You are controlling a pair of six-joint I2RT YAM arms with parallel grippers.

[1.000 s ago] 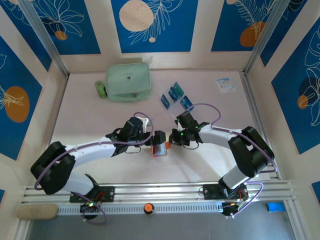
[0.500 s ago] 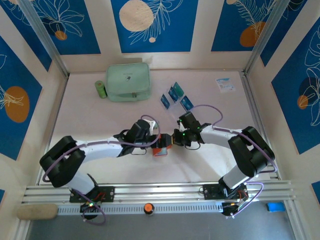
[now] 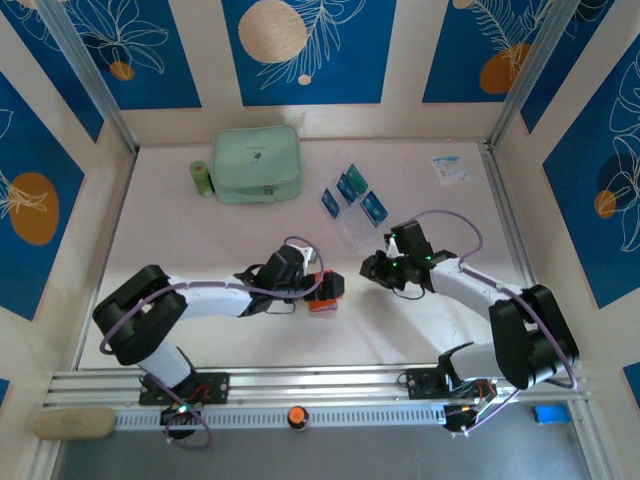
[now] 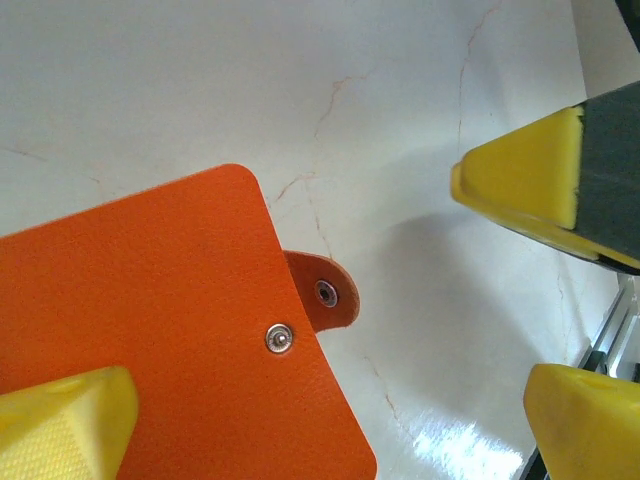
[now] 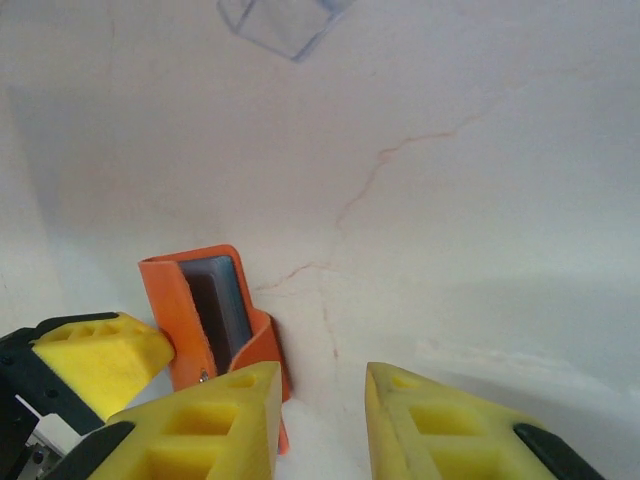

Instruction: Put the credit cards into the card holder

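Table (image 3: 230,340) | card holder (image 4: 150,340) touching spread left gripper (image 4: 325,425) | right gripper (image 5: 320,385) near

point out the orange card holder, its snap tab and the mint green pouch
card holder (image 4: 150,300), left wrist view, orange cover
snap tab (image 4: 325,292), left wrist view, its metal stud
mint green pouch (image 3: 257,165), top view, middle of its top

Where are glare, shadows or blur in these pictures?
Left wrist view: a bright glare patch low on the table, and a soft grey shadow right of the orange wallet, itself sharp. Right wrist view: soft shadow darkens the left side; the clear rack at the top edge is faint. Top view: even light, no strong glare.
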